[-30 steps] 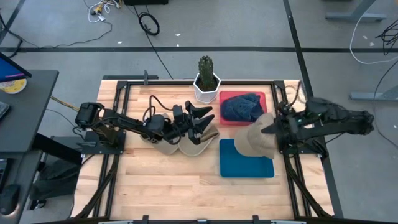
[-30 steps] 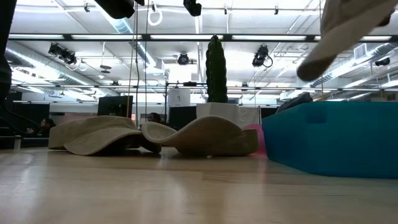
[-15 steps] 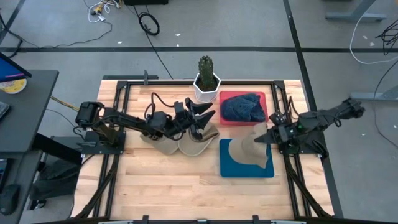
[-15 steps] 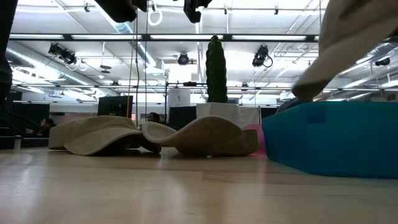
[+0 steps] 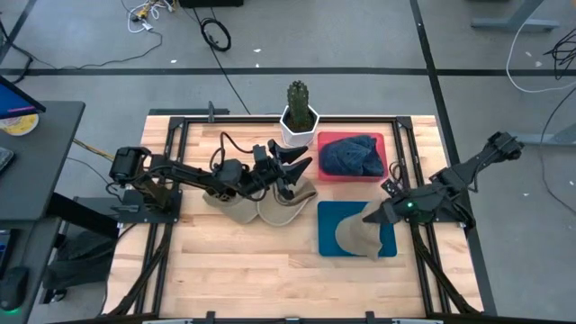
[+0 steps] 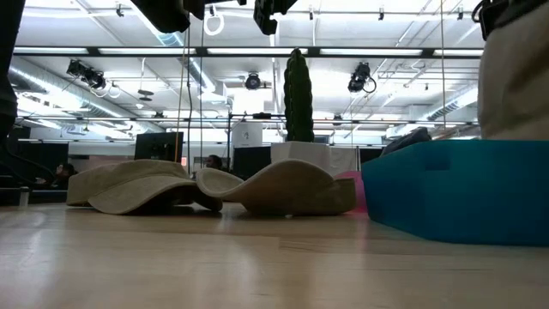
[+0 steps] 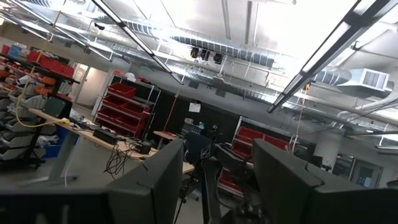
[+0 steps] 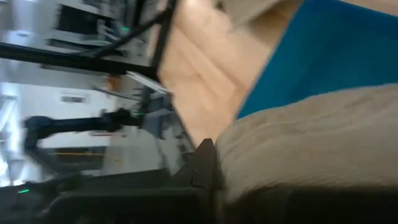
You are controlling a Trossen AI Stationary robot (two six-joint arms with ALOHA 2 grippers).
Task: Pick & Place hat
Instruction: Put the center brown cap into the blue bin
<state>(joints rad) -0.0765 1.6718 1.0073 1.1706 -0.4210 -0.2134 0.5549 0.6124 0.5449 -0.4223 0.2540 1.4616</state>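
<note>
My right gripper (image 5: 376, 216) is shut on a beige hat (image 5: 358, 238) over the blue bin (image 5: 328, 216) at the table's right. In the low view the hat (image 6: 515, 77) reaches down behind the bin's wall (image 6: 446, 193). Two more beige hats (image 5: 261, 205) lie brim-down on the wood at the centre left. My left gripper (image 5: 301, 171) hovers open above them, touching nothing; its wrist view shows its fingers (image 7: 155, 183) and the room beyond the table. A dark blue hat (image 5: 351, 155) lies in the red bin (image 5: 382, 144). My right gripper pinches the beige hat between its two fingers at the hat's far right edge (image 5: 371, 220). It comes from the table's right, slanting down. The hat (image 8: 311, 137) hangs below one finger (image 8: 202, 165), its lower part inside the blue bin (image 8: 336, 50). One layer or several cannot be told.
A cactus in a white pot (image 5: 300, 115) stands at the far edge, just left of the red bin. Black frame rails (image 5: 175, 171) run along the table's left and right sides. Bare wood (image 5: 252, 261) lies toward the near edge.
My right gripper has gone down and toward the table's near edge with the beige hat, turning as it went. The hat, earlier held high over the line between the red and blue bins, now hangs lower, inside the blue bin.
</note>
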